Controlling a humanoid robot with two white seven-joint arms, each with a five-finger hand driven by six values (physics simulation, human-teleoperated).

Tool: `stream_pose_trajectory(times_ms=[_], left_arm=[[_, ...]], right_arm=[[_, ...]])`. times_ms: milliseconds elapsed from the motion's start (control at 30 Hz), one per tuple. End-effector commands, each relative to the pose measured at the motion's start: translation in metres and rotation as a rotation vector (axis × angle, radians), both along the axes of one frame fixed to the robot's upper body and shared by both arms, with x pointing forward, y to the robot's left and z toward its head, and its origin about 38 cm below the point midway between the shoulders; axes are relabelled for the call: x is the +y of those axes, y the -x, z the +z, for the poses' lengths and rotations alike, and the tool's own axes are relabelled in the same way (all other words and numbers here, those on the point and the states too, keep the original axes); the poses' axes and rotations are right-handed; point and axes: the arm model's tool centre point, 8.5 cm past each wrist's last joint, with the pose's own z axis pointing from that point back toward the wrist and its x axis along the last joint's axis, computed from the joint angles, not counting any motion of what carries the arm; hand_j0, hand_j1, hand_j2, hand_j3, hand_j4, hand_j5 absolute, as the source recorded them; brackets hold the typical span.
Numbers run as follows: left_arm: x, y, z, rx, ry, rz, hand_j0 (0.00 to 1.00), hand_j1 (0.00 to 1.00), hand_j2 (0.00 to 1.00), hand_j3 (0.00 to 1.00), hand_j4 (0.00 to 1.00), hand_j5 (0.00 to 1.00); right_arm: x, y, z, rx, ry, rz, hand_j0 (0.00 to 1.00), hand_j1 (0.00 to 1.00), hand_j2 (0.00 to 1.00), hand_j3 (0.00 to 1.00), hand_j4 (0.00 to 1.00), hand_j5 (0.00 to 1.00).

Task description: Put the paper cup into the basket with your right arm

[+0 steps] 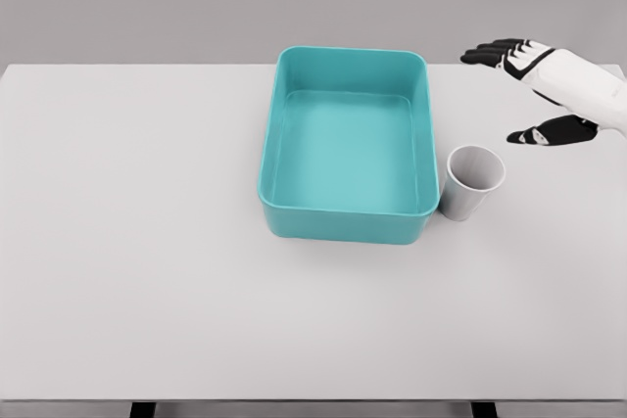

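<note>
A white paper cup (472, 183) stands upright on the table, just right of the basket's near right corner and almost touching it. The teal rectangular basket (272, 159) sits at the table's middle, with nothing inside it. My right hand (511, 90) comes in from the right edge and hovers above and to the right of the cup, apart from it. Its black fingers (495, 50) are spread, the thumb (534, 134) points toward the cup, and it holds nothing. The left arm does not show.
The white table (137, 242) spreads wide to the left of and in front of the basket. Its front edge runs along the bottom of the view and its far edge lies behind the basket.
</note>
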Motion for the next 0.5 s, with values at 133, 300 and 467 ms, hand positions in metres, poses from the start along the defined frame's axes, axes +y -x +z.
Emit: stream_pose_trajectory(times_ms=[133,300,467], left_arm=[[0.0,0.0,0.0,-0.002,0.001,0.0,1.0,1.0,1.0,1.0,1.0,1.0],[0.0,0.0,0.0,0.0,0.0,0.001,1.0,1.0,1.0,1.0,1.0,1.0],[0.0,0.0,0.0,0.0,0.0,0.001,1.0,1.0,1.0,1.0,1.0,1.0]], right_arm=[[-0.027,-0.007,-0.005,0.037,-0.086,-0.028,1.0,1.0,1.0,1.0,1.0,1.0],[-0.057,-0.017,-0.025,0.237,-0.463,-0.059,1.0,1.0,1.0,1.0,1.0,1.0],[-0.058,-0.007,-0.057,0.401,-0.614,-0.058,1.0,1.0,1.0,1.0,1.0,1.0]])
